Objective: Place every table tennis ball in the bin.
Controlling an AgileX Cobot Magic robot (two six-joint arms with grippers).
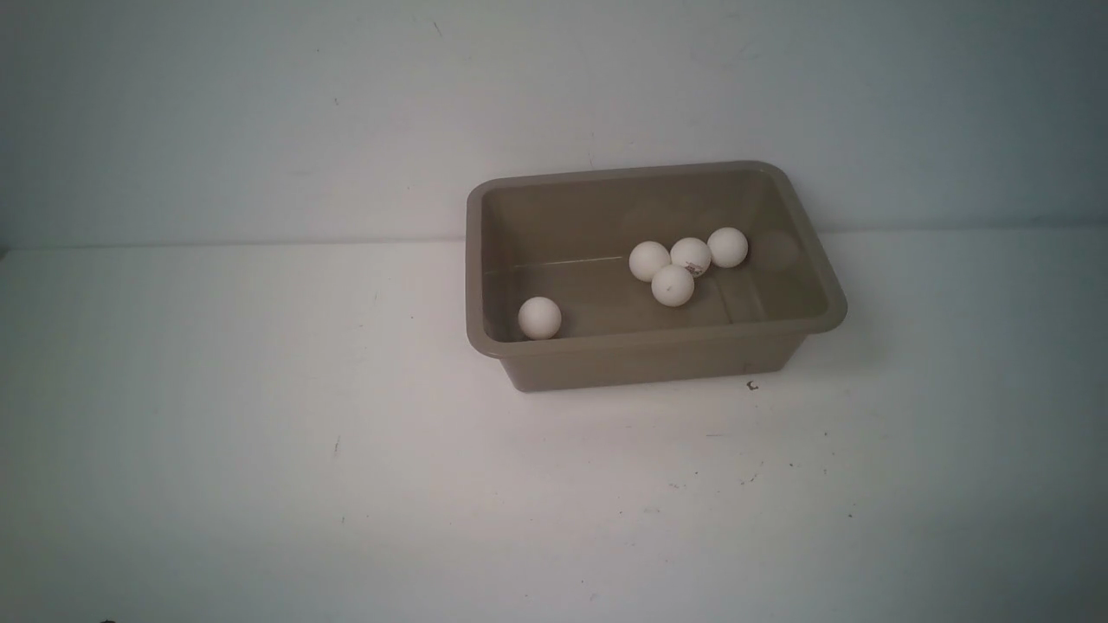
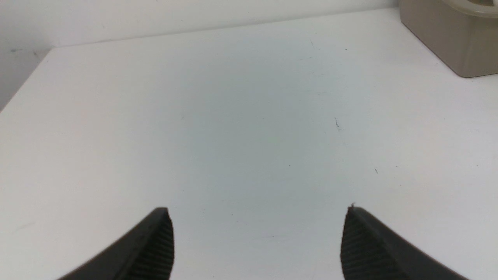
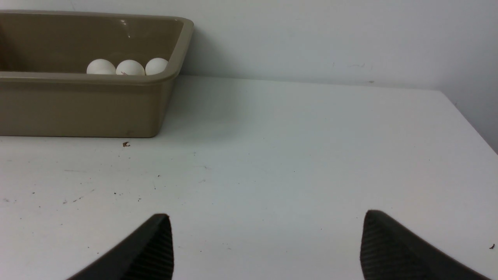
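Note:
The taupe bin point(image 1: 822, 285) stands on the white table toward the back, right of centre. Several white table tennis balls lie inside it: one alone point(image 1: 539, 317) at the near left corner, and a cluster point(image 1: 673, 285) near the middle. Neither arm shows in the front view. In the left wrist view my left gripper point(image 2: 258, 212) is open above bare table, with a corner of the bin point(image 2: 459, 42) far off. My right gripper point(image 3: 266, 217) is open over bare table too. The bin point(image 3: 78, 105) lies ahead of it, and three balls point(image 3: 130, 67) peek over its rim.
A plain wall rises just behind the bin. The table's left edge point(image 2: 23, 83) shows in the left wrist view and its right edge point(image 3: 470, 124) in the right wrist view. Small dark specks point(image 3: 125, 144) dot the tabletop near the bin.

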